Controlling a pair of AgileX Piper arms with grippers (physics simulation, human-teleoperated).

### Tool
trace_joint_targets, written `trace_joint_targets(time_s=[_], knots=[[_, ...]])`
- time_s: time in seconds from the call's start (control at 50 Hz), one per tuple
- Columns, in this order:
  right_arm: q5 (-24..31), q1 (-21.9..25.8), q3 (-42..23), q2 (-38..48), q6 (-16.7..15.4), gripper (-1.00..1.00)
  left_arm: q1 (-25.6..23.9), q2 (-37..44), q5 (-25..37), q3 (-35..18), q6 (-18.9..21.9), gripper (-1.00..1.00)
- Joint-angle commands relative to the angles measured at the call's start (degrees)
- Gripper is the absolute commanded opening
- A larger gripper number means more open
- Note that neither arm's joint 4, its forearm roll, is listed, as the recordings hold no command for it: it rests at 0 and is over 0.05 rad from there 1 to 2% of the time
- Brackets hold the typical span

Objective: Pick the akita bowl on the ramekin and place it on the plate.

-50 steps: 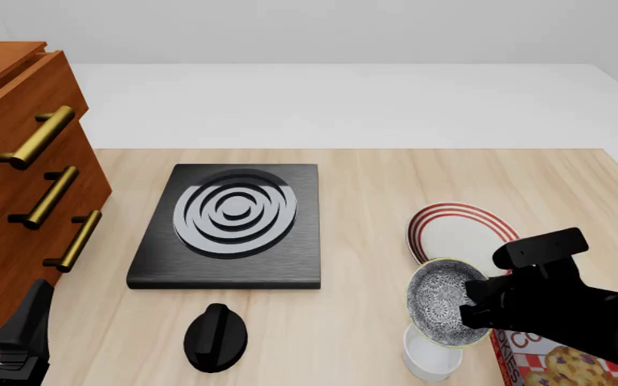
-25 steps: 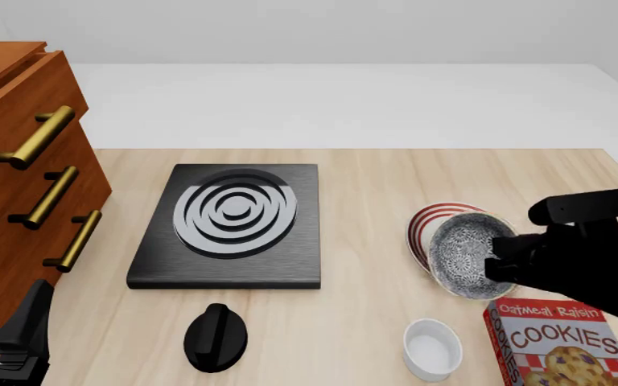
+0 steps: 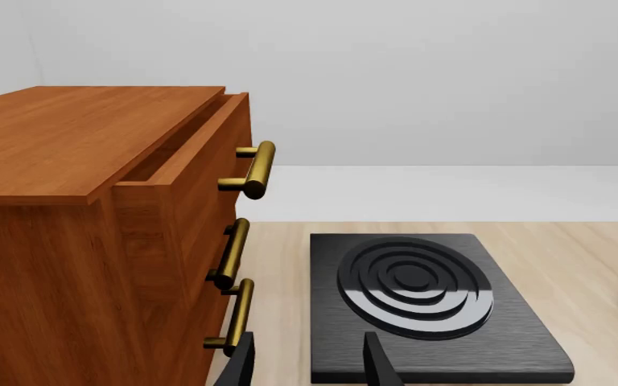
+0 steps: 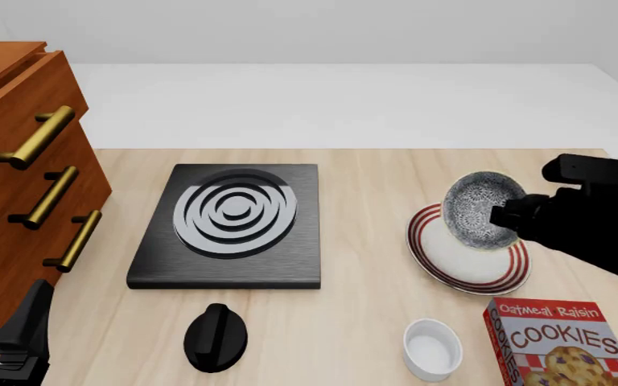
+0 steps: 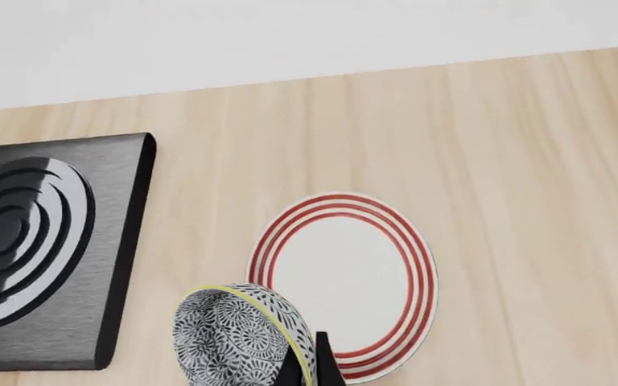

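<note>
The akita bowl (image 4: 479,209), speckled grey inside with a yellow rim, hangs tilted on its side above the far part of the plate (image 4: 451,256). My right gripper (image 4: 501,217) is shut on the bowl's rim. The right wrist view shows the bowl (image 5: 236,338) pinched at its rim by the gripper (image 5: 306,365), with the red-ringed plate (image 5: 344,277) below and beyond it. The white ramekin (image 4: 431,347) stands alone near the front edge. My left gripper (image 3: 309,368) is open and holds nothing; it sits low at the front left (image 4: 22,336).
A black stove plate (image 4: 231,223) lies mid-table with a black knob (image 4: 216,336) in front of it. A wooden drawer cabinet (image 4: 19,177) with brass handles fills the left side. A cookie box (image 4: 562,342) lies right of the ramekin.
My right gripper carried the bowl up off the ramekin and away from me, to above the plate. The ramekin is now uncovered. The left arm stayed still.
</note>
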Motion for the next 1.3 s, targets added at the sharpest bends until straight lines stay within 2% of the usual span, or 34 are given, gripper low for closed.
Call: trace_joint_targets(time_s=[0.02,0.06,0.08,0.14,0.48,0.76,1.3], knots=[[-5.94,-1.91,-1.53,6.83,5.12,-1.0,0.0,-0.01,0.0,0.0,0.0,1.0],[-7.38,-1.57,-1.2,8.58,8.15,-1.0,0.0,-0.01,0.0,0.0,0.0,1.0],[-7.86,-2.31,-1.33,9.14,7.88,-1.0,0.01,-0.01,0.0,0.0,0.01,1.0],[-9.97,-2.68,-1.2,11.3,10.11,-1.0,0.02,-0.01,0.0,0.0,0.01,1.0],[-16.09,-6.27,-1.27,19.07,15.89,-1.0,0.0,-0.01,0.0,0.0,0.0,1.0],[-19.39,-9.3,-2.37,26.72,16.67,-1.0,0.0,-0.01,0.0,0.0,0.0,1.0],[-23.1,-9.6,-2.97,35.02,18.25,-1.0,0.01,-0.01,0.0,0.0,0.01,1.0]])
